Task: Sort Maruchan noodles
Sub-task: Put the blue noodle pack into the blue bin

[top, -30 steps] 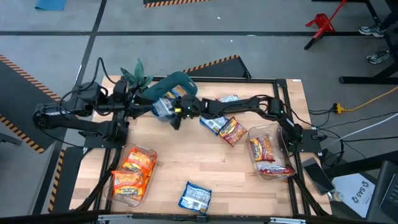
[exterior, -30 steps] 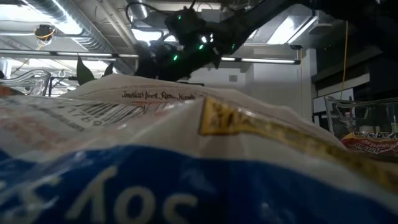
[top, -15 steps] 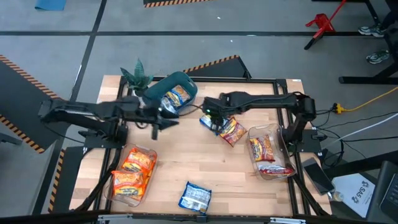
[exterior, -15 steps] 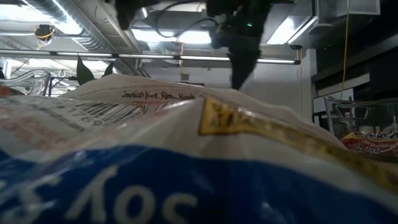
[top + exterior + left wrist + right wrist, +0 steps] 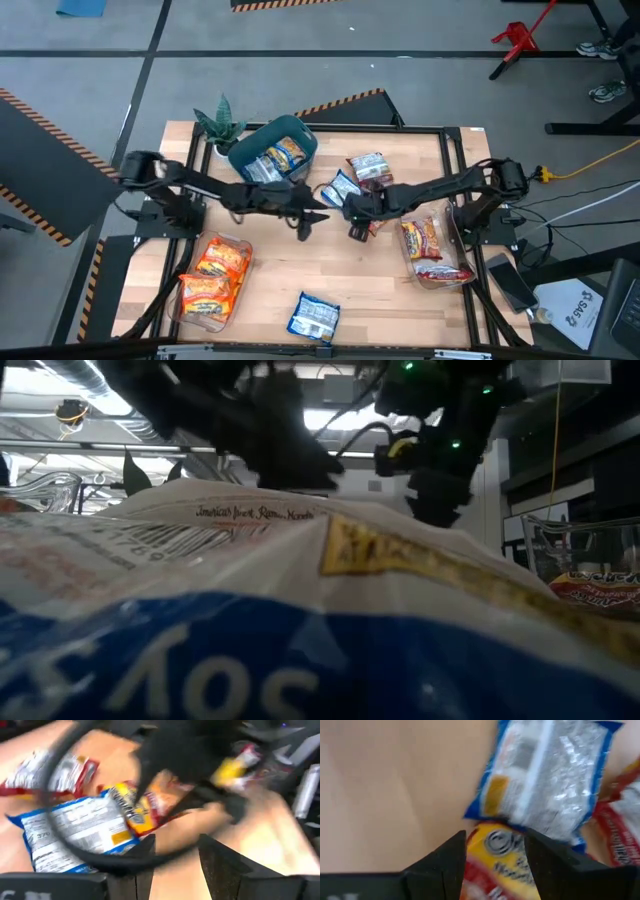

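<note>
Maruchan noodles lie about the wooden table. An orange-yellow packet sits at mid-table with a blue-white packet and a red-white packet behind it. My right gripper hangs open over the orange-yellow packet, tipped down; the packet's yellow end shows between its fingers. My left gripper stands open just to the left, empty, pointing toward the packets. More packets fill the teal bin. My right gripper comes from above with a finger on each side of the orange-yellow packet's yellow end. The packet lies flat on the table. I cannot tell whether the fingers touch it.
A clear tray with red-white packets stands at the right, and another clear tray with orange packets at the near left. A blue-white packet lies at the near edge, filling the low view. A small plant stands beside the bin.
Both grippers have left the teal bin. My left gripper has swung toward the table's middle and come down. My right gripper has drawn back toward the right and near side and tipped downward over the orange-yellow packet. Neither has opened or shut.
</note>
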Motion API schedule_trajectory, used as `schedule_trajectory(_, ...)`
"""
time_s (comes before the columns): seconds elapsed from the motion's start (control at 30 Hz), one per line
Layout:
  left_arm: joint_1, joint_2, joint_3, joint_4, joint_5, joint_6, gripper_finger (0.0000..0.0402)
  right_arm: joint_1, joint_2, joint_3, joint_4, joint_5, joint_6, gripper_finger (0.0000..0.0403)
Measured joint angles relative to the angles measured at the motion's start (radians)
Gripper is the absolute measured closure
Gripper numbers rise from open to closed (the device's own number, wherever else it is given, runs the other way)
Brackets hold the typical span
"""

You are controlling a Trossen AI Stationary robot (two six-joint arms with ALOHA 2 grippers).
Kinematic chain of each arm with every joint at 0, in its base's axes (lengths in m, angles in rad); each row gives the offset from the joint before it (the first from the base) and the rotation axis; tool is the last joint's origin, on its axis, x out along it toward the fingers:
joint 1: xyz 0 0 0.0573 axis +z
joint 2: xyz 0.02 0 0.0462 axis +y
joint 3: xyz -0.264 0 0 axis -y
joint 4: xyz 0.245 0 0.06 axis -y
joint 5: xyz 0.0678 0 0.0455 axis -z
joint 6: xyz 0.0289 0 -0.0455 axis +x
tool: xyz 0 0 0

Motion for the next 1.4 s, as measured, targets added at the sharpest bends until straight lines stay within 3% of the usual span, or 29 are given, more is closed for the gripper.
schedule_trajectory(0.17,0.057,0.147,0.049,0.012,-0.002,-0.025,0.0257,0.062,-0.029,-0.003,-0.057,0.012,0.001,0.0217)
schedule_trajectory(0.37,0.115,0.252,0.104,0.026,-0.038,0.01,0.0257,0.109,-0.082,-0.003,-0.06,0.188,0.0,0.0217)
schedule_trajectory(0.53,0.161,0.314,0.136,0.03,-0.034,0.01,0.0257,0.093,-0.1,-0.001,-0.053,0.241,0.002,0.0217)
schedule_trajectory(0.9,0.2,0.388,0.14,-0.001,-0.02,-0.057,0.026,0.091,-0.104,-0.002,-0.05,0.237,-0.006,0.0217)
schedule_trajectory(1.07,0.188,0.427,0.145,-0.003,0.042,-0.129,0.0274,0.065,-0.104,-0.002,-0.001,0.247,0.019,0.0217)
schedule_trajectory(1.4,0.069,0.424,0.147,-0.061,0.004,-0.246,0.0294,-0.12,-0.104,-0.002,-0.031,0.086,0.197,0.0217)
